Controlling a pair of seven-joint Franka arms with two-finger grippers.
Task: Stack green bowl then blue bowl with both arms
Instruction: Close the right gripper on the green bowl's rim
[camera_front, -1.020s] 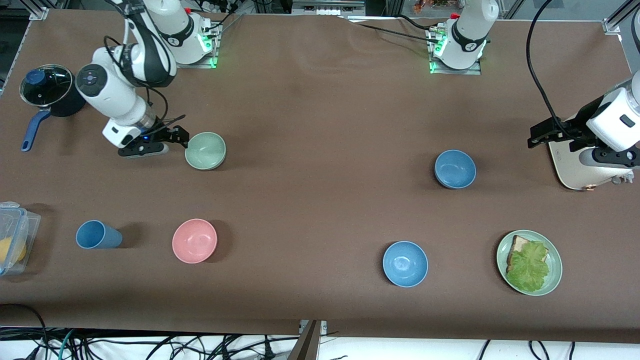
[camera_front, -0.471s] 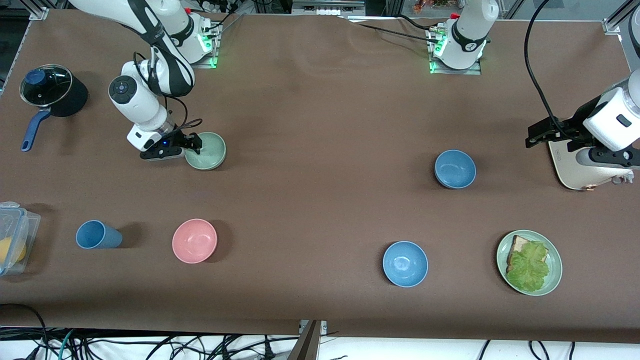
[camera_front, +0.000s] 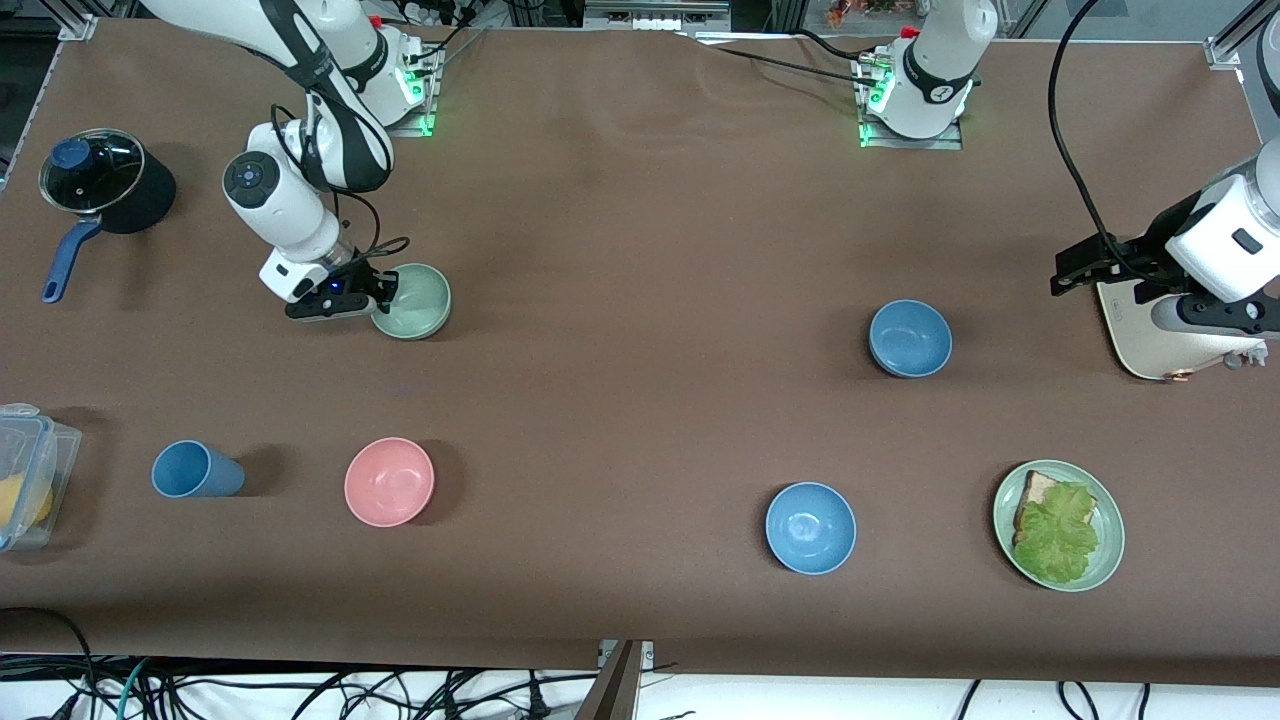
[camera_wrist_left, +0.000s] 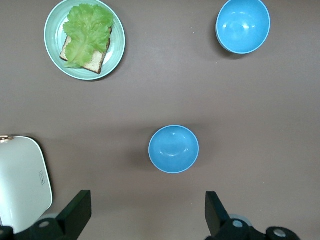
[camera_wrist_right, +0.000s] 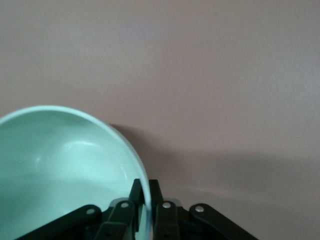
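Right tool (camera_front: 385, 290) has swung in from beside the green bowl (camera_front: 412, 301) and pinched its rim; left tool (camera_front: 1085, 268) waits, spread wide.

In the front view's upper left, the green bowl sits upright on the worktop (camera_front: 640, 420), round with no long axis, rim gripped on its right-arm-end edge. The blue bowl (camera_front: 910, 338) lies well apart at right of centre, mouth up, nearer the left arm, so a lift and carry toward the middle looks next.
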